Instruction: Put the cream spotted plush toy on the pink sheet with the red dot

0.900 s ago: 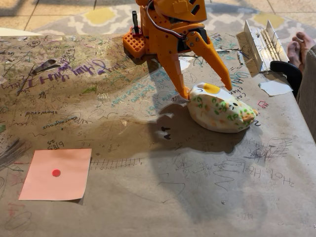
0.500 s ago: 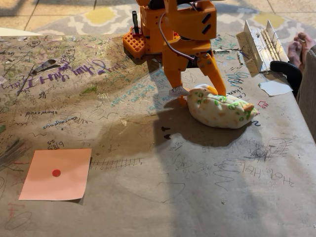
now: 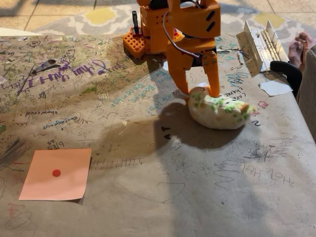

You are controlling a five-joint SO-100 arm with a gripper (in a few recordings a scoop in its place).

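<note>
Fingers [image 3: 198, 92] pinch the left end of the cream spotted plush toy [image 3: 219, 111], which hangs just off the scribbled surface [image 3: 163, 197] with its long axis running left to right, most of its body trailing right of your grip. From the toy, the pink sheet with the red dot [image 3: 57, 174] sits well apart, down and to the left. Patterned rug and pale tiled floor lie beyond the toy.

one cream spotted plush toy [image 3: 218, 111], one pink sheet [image 3: 57, 174], one red dot [image 3: 56, 173]
</note>
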